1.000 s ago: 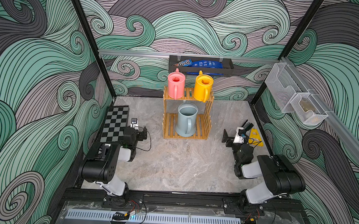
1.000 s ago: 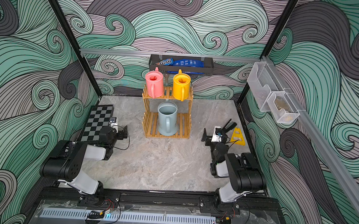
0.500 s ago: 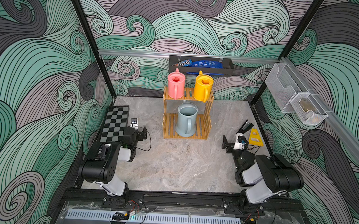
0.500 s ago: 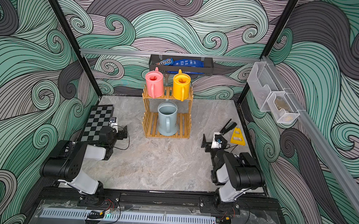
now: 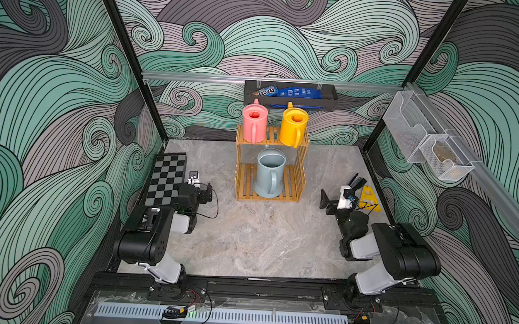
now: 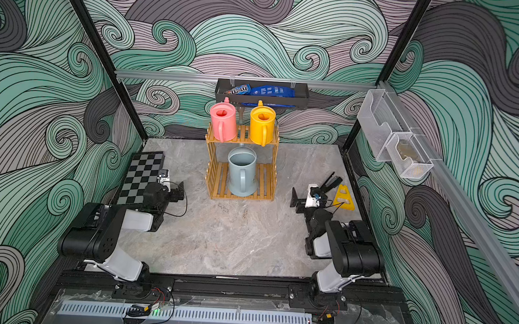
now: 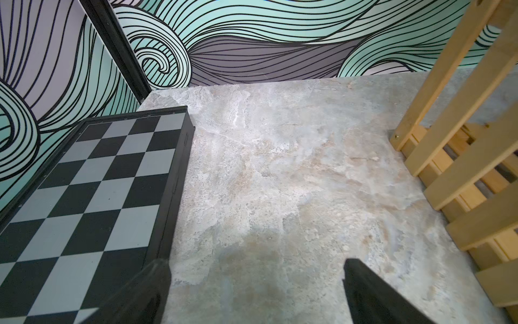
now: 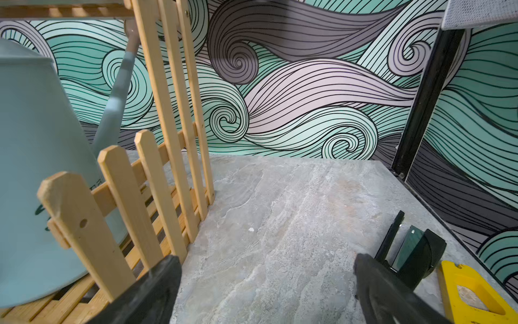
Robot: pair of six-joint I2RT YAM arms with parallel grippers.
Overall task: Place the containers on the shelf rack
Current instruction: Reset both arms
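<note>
Pink can (image 5: 254, 123), yellow can (image 5: 293, 128) upright on top tier of shelf rack (image 5: 290, 183); blue can (image 5: 269, 175) on bottom tier. All three look placed.
Left tool (image 7: 255, 263) spread wide, empty, low over worktop (image 5: 248, 238) beside chessboard (image 5: 166, 179).
Right tool (image 8: 266, 261) spread wide, empty, close to rack side.
Risk: right arm swing clips rack post and top cans topple; yellow can sits near front edge.

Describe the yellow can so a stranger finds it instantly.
At the back-centre of the table stands a wooden rack. Its top shelf holds two small cans, its lower shelf a large blue can. The yellow can is the top one on the robot's right, beside the pink can.
</note>
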